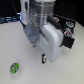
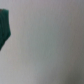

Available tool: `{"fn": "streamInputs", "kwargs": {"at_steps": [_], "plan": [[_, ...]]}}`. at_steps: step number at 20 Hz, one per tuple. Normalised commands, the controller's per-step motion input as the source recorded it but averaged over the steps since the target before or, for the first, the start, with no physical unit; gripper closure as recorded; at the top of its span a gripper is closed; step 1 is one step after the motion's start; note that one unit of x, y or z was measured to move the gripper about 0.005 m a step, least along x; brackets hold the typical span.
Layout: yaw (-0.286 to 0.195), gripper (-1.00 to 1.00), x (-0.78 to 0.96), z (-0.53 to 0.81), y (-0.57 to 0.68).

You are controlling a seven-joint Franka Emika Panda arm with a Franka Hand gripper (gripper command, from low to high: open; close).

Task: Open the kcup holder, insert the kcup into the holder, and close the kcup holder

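The kcup [image 1: 15, 66], a small round pod with a green top, lies on the white table near the front at the exterior view's left. My arm fills the middle of that view, and its white hand hangs over the table with the gripper [image 1: 44, 59] low, to the right of the kcup and well apart from it. The fingers are too small and blurred to read. A dark boxy shape behind the arm at the exterior view's right may be the kcup holder [image 1: 69, 26]; part of it is hidden. The wrist view is blurred pale surface with a dark teal fingertip showing at the left edge.
The white table [image 1: 20, 47] spreads around the arm. A blurred dark teal fingertip [image 2: 4, 27] sits at one edge of the wrist view. Dark background runs along the far edge of the table.
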Motion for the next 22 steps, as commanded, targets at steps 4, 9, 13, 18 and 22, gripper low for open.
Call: {"fn": "streamInputs", "kwargs": {"at_steps": [4, 9, 13, 18, 22], "plan": [[-0.213, -1.0, 0.07, 0.01, -0.69], [-0.202, -1.0, 0.29, 0.01, -0.61], [-0.178, -1.0, 0.43, -0.03, -0.4], [-0.166, -1.0, 0.3, -0.12, -0.34], [-0.191, -1.0, 0.34, -0.08, -0.35]]}}
